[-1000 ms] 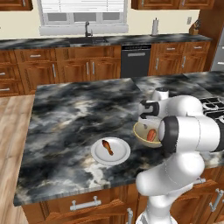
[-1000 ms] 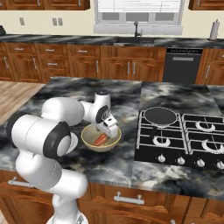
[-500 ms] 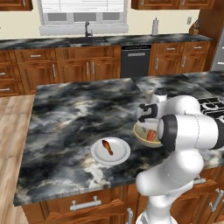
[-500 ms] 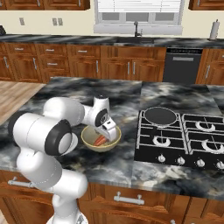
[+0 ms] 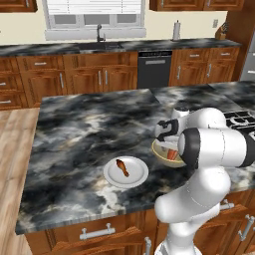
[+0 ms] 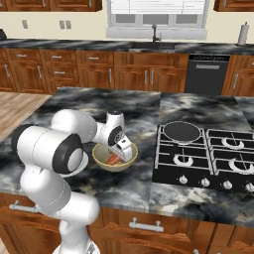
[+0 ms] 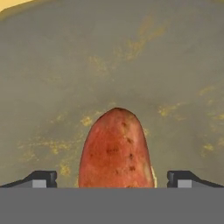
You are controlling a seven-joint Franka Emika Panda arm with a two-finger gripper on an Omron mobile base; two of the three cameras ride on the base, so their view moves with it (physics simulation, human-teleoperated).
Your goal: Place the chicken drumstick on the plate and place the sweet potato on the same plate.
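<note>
down inside the tan bowl (image 6: 115,158) the gripper (image 7: 111,178) sits with its jaws spread wide, one tip on each side of the sweet potato (image 7: 114,151) and not touching it yet. off to the side on the marble island (image 5: 89,129), the plate (image 5: 126,172) already has the chicken drumstick (image 5: 122,167) lying on it, so that half looks done. i'd say it's lining up the second pick: close on the potato, lift it clear of the bowl rim, then carry it over to the plate.
</note>
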